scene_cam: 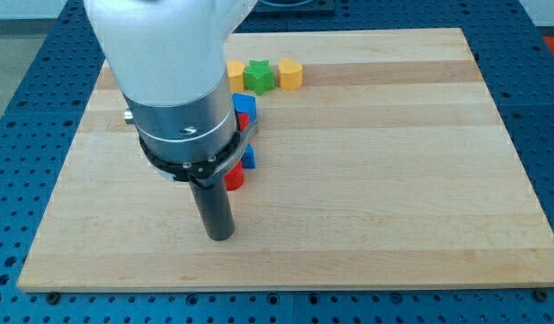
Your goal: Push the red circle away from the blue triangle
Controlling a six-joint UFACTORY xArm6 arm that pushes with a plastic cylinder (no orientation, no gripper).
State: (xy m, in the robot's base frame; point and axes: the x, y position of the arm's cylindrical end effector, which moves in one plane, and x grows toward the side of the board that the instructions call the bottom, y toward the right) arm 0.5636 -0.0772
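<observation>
My tip (221,237) rests on the wooden board (394,180), left of its middle and toward the view's bottom. A red block (234,178), partly hidden by the arm, lies just above and to the right of the tip, a short gap away; its shape cannot be made out. A blue triangle (250,158) touches its upper right side. Higher up, a blue block (244,104) sits with another red block (248,122) just below it. The arm's body hides the left parts of these blocks.
A yellow block (235,74), a green star (259,76) and a second yellow block (290,74) stand in a row near the board's top edge. The big white and grey arm housing (174,81) covers the board's upper left.
</observation>
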